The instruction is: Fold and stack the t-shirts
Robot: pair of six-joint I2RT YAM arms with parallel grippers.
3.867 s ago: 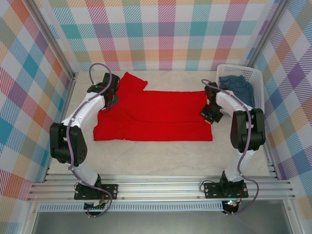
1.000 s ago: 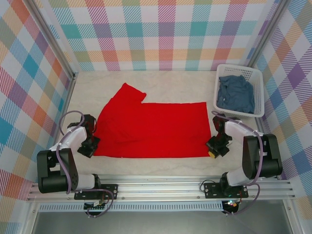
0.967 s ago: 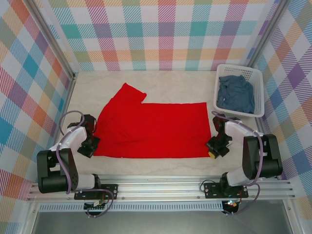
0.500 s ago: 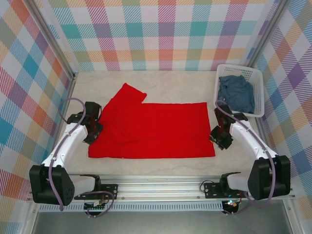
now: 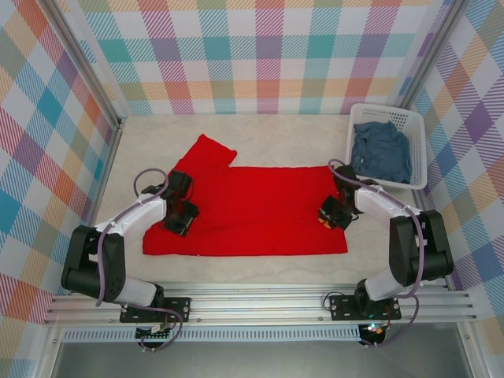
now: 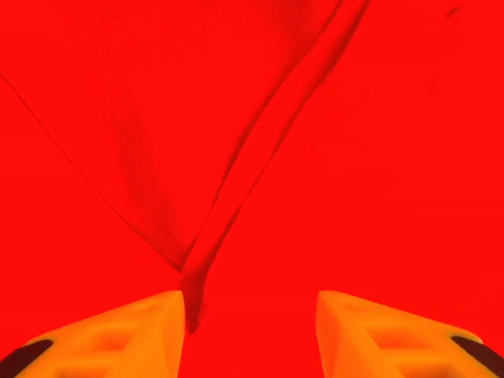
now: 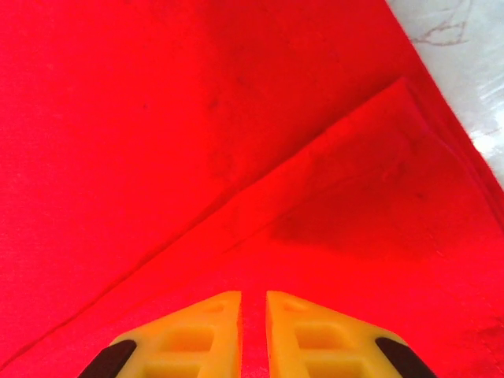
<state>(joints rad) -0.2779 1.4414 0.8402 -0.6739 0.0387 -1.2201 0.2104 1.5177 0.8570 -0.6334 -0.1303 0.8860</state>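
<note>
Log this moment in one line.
red t-shirt: spread out | left gripper: jaws open | right gripper: jaws nearly closed | blue-grey t-shirt: in basket

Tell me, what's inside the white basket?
A crumpled blue-grey t-shirt lies inside the white basket. It covers most of the basket's bottom, so anything lying underneath it cannot be seen.

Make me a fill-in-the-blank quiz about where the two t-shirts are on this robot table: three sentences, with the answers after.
1. The blue-grey t-shirt lies inside the white ____.
2. The red t-shirt lies spread out on the ____.
3. Seen from above, the blue-grey t-shirt sits near the table's far ____ corner.

Missing words: basket; table; right.
</note>
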